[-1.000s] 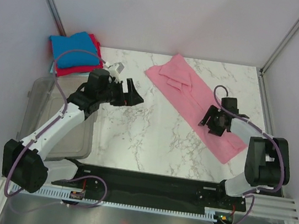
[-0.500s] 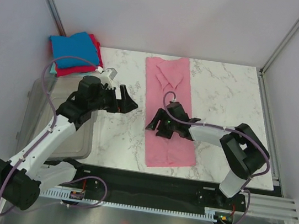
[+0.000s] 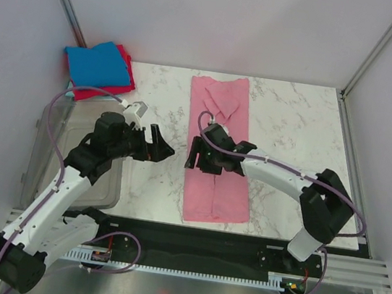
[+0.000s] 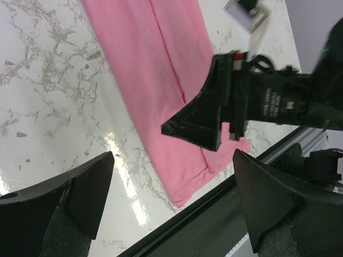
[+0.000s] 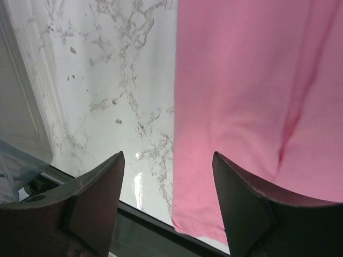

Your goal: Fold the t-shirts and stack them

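Observation:
A pink t-shirt (image 3: 216,186), folded into a long strip, lies lengthwise down the middle of the marble table from back to front edge. It shows in the left wrist view (image 4: 161,80) and the right wrist view (image 5: 257,91). My right gripper (image 3: 196,154) is open and empty, above the strip's left edge near its middle. My left gripper (image 3: 161,144) is open and empty, over bare marble left of the strip. A stack of folded shirts, blue on top of red (image 3: 99,66), sits at the back left corner.
A clear plastic bin (image 3: 107,178) stands at the left edge beneath my left arm. The metal frame posts rise at the back corners. The black base rail (image 3: 205,240) runs along the front edge, just past the strip's near end.
The pink shirt has turned from a diagonal on the right to a straight strip in the middle. My right gripper swept left across it. My left gripper drew back toward the front.

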